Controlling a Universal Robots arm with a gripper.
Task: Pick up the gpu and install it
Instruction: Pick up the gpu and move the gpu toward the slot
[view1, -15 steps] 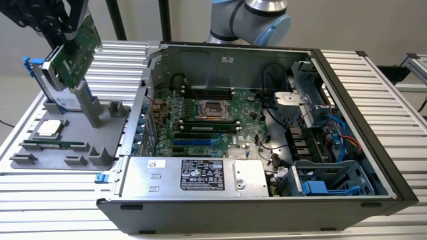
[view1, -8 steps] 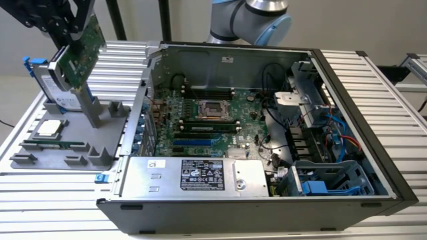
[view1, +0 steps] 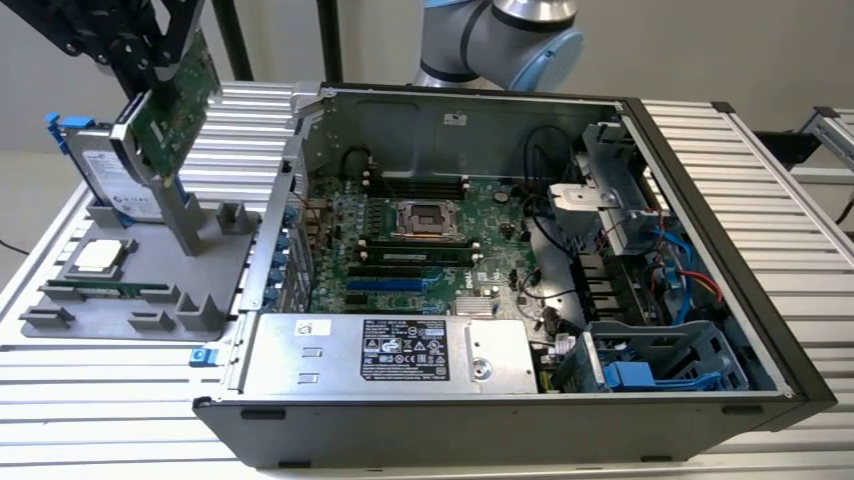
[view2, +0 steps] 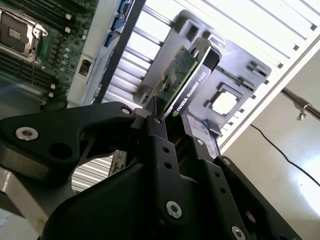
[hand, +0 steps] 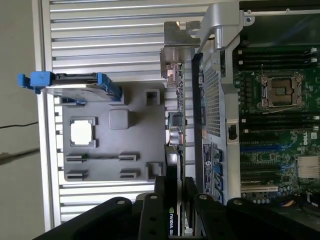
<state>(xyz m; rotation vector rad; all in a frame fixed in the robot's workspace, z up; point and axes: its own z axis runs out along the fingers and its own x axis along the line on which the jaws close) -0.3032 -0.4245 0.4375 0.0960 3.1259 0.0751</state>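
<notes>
The black two-fingered claw (view2: 172, 122) is clamped on the gpu (view2: 182, 75), a small flat expansion card with a green circuit board on one face, a black fan shroud on the other and a silver end bracket. In both wrist views the fingers are seen pressed against its two faces. In the exterior view the claw (view1: 163, 60) and gpu (view1: 180, 100) are found high at that view's left. The gpu is tilted and held in the air over the grey moulded parts holder (view1: 94, 325), just beside the open dark grey computer case (view1: 534, 420). Whether its lower corner is clear of the holder's upright post cannot be told. Noted in the holder: a silver hard drive with blue rails (view1: 114, 175) standing on edge, and a square silver processor (view1: 100, 257) lying flat and a long thin green memory stick (view1: 127, 292) standing on edge. Holder and case are carried on a ribbed aluminium tabletop (view1: 107, 400). Progress, as judged: pick-up done; seating in an expansion slot of the green motherboard (view1: 400, 250) not yet done.
</notes>
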